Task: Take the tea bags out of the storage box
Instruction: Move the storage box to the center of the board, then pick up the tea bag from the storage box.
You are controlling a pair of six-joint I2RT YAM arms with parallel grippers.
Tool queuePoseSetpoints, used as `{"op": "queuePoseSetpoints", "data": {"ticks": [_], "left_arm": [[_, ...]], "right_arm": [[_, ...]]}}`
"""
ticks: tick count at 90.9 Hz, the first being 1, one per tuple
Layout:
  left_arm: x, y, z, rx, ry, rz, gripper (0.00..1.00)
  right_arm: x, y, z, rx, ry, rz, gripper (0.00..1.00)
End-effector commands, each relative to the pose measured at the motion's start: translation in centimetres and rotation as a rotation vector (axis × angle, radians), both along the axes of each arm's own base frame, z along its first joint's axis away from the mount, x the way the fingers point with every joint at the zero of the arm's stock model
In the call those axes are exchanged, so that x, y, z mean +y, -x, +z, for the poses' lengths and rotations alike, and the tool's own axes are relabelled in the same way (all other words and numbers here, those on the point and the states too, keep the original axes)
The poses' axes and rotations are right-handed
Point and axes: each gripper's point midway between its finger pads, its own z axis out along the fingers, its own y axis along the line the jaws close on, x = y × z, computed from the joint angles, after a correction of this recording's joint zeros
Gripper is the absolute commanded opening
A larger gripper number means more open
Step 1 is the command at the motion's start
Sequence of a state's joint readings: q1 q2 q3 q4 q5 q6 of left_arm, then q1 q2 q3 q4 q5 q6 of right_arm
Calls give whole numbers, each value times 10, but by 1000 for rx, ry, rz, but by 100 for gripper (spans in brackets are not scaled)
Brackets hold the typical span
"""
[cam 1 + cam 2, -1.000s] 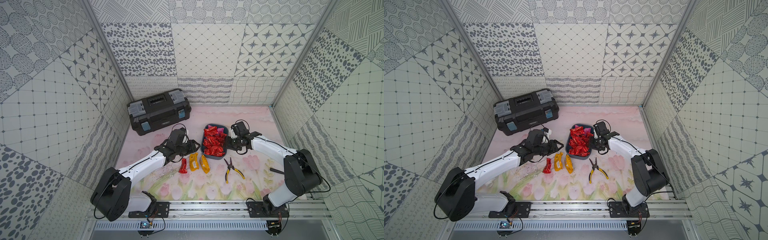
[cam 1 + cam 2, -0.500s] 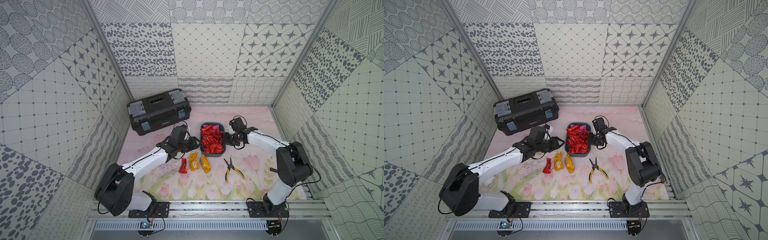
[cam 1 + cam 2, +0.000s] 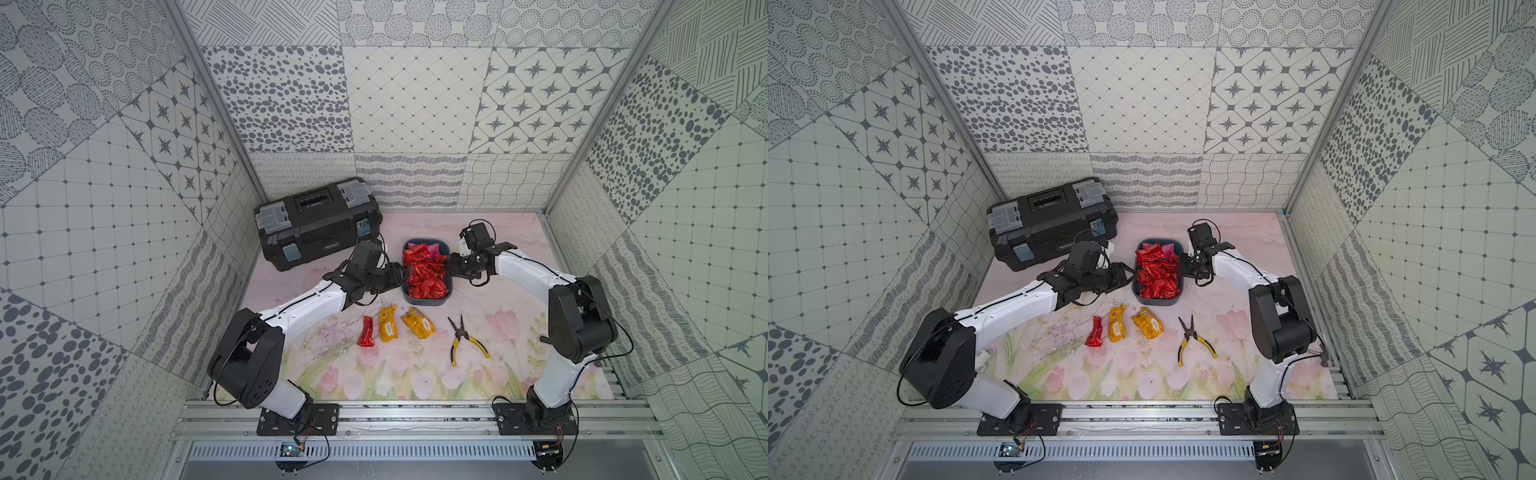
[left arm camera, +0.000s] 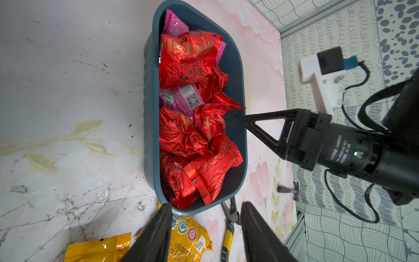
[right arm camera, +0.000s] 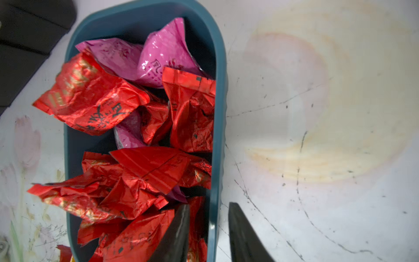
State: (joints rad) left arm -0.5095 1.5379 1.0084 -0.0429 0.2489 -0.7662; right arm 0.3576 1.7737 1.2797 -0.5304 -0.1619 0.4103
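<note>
The box is sitting on the tabletop, midway across and toward the far edge, holding red and pink bags. The right gripper is straddling its right wall, jaws apart, one finger inside among the bags, the other outside. The left gripper is hanging just beside the left wall, jaws apart, gripping nothing. Three more bags, one red and two yellow, are lying nearer the front edge, beside the pliers.

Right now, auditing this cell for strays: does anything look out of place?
Yellow-handled pliers lie on the mat beside three tea bags, a tool among packets. The right gripper straddles the storage box wall, one finger outside.
</note>
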Motion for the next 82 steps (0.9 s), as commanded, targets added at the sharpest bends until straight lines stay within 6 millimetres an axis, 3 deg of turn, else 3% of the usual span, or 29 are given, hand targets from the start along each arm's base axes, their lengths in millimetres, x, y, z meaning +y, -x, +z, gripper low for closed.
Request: {"op": "queuePoseSetpoints", "data": {"ticks": [1,13,27,65,82], "left_arm": [[6,-10,10,-54,-6,50,53],[15,-7,2,-43,7,98,53],[26,2,-4,-28,19,131,52],[50,29,-8,-24,29,161,52],[54,35,-5,-32,37,164,52]], "right_arm": [[3,-3,51,-159,22,80,42],[39,11,66,-251,38,284,48],[72,15,51,-248,90,448,47],[88,-13,12,-198,154,451,39],[90,-15,9,-191,145,455,23]]}}
